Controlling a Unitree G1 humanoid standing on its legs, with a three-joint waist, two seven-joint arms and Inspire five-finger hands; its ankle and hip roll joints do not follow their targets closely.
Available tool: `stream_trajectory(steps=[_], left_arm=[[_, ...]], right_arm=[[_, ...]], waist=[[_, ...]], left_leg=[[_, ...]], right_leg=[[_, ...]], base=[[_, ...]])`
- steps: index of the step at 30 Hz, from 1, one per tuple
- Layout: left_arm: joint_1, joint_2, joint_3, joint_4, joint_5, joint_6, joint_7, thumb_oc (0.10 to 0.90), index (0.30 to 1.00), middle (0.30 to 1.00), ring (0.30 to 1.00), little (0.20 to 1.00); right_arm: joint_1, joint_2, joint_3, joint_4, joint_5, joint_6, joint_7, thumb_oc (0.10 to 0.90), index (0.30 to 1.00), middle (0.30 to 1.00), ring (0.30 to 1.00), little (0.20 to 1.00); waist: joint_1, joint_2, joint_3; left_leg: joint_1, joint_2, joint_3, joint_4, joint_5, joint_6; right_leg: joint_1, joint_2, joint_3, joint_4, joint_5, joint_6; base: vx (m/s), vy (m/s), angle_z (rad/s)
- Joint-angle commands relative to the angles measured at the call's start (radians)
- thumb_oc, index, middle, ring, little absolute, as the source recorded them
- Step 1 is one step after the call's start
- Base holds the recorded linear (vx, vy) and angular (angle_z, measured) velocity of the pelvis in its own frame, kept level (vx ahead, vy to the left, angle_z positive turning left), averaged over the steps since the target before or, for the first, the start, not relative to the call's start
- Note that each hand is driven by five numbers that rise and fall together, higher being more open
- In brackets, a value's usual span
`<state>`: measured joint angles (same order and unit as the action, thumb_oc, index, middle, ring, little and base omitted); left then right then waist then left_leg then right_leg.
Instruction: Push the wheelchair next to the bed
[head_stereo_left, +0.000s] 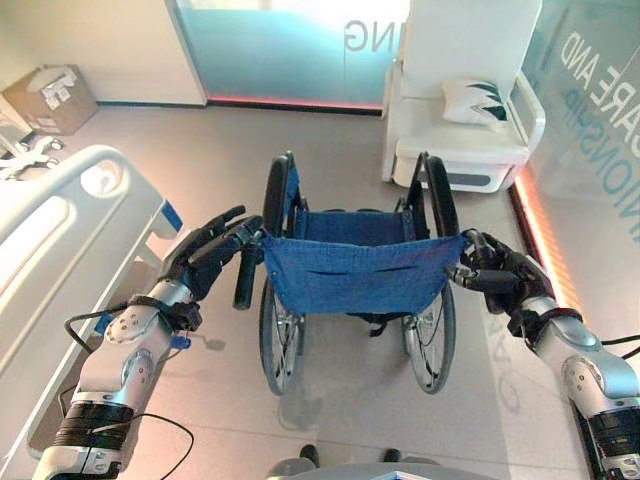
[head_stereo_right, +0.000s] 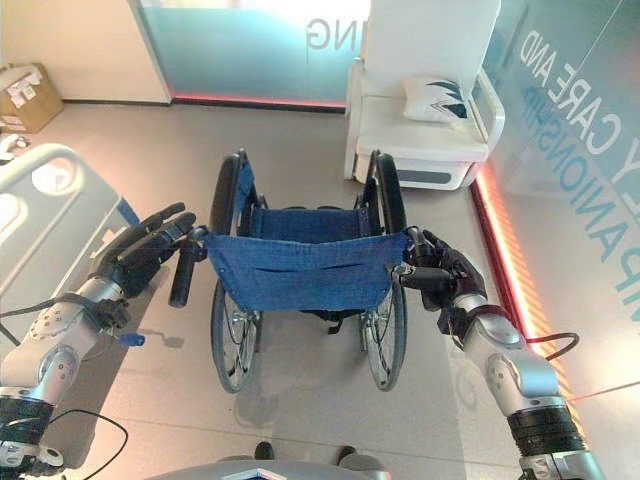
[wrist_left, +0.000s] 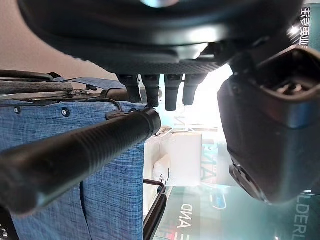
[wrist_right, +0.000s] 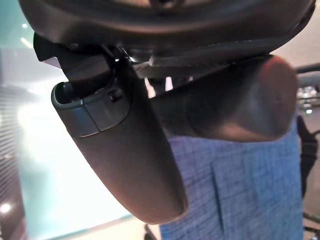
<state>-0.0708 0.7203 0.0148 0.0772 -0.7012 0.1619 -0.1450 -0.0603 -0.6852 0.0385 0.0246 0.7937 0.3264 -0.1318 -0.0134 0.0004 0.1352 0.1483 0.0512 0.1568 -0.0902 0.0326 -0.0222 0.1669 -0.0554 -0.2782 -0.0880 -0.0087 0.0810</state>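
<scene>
Both hands I see at the wheelchair (head_stereo_left: 355, 290) back: my left hand (head_stereo_left: 210, 255) rests straight-fingered against its left push handle (head_stereo_left: 245, 280), my right hand (head_stereo_left: 495, 275) is open at the right grip. It faces away toward the white armchair (head_stereo_left: 460, 100); the bed (head_stereo_left: 70, 240) lies just left.

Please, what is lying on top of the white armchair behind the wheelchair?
A white cushion with a dark leaf pattern lies on the seat of the white armchair, against its armrest. What is under the cushion is covered.
</scene>
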Motion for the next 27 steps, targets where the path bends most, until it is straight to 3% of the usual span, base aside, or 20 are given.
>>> stream_trajectory(steps=[1,7,10,12,27], left_arm=[[-0.039,0.071,0.024,-0.083,-0.02,-0.064,-0.002,0.8,0.9,0.9,0.9,0.9],[-0.031,0.078,0.033,-0.095,-0.033,-0.06,0.013,0.8,0.9,0.9,0.9,0.9],[-0.032,0.082,0.036,-0.089,-0.041,-0.062,0.013,0.8,0.9,0.9,0.9,0.9],[-0.031,0.079,0.035,-0.084,-0.04,-0.067,0.014,0.8,0.9,0.9,0.9,0.9],[-0.035,0.063,0.039,-0.059,-0.049,-0.063,0.013,0.8,0.9,0.9,0.9,0.9]], right_arm=[[-0.028,-0.04,-0.035,-0.097,-0.027,-0.012,0.004,0.8,0.9,0.9,0.9,0.9],[-0.016,-0.084,-0.047,-0.127,-0.038,-0.001,0.0,0.8,0.9,0.9,0.9,0.9],[-0.023,-0.087,-0.063,-0.146,0.148,-0.023,-0.025,0.8,0.9,0.9,0.9,0.9],[-0.025,-0.08,-0.076,-0.15,0.165,-0.046,-0.032,0.8,0.9,0.9,0.9,0.9],[-0.027,-0.103,-0.098,-0.153,0.099,-0.014,0.079,0.8,0.9,0.9,0.9,0.9]], waist=[[0.002,-0.018,-0.05],[-0.007,-0.021,-0.041],[-0.012,-0.022,-0.036],[-0.014,-0.023,-0.035],[-0.02,-0.03,-0.049]], left_leg=[[-0.016,-0.046,0.043,0.003,-0.025,-0.001],[-0.015,-0.046,0.047,0.003,-0.024,-0.002],[-0.014,-0.045,0.049,0.003,-0.025,-0.004],[-0.014,-0.045,0.05,0.003,-0.027,-0.005],[-0.018,-0.045,0.059,0.003,-0.031,-0.003]], right_leg=[[-0.045,-0.006,0.019,0.042,0.02,0.033],[-0.049,-0.002,0.029,0.046,0.02,0.032],[-0.049,0.0,0.034,0.046,0.021,0.032],[-0.05,0.001,0.035,0.043,0.023,0.033],[-0.05,0.002,0.042,0.028,0.029,0.039]], base=[[0.0,0.0,0.0],[0.0,0.0,0.0],[0.0,0.0,0.0],[0.0,0.0,0.0],[0.0,0.006,-0.02]])
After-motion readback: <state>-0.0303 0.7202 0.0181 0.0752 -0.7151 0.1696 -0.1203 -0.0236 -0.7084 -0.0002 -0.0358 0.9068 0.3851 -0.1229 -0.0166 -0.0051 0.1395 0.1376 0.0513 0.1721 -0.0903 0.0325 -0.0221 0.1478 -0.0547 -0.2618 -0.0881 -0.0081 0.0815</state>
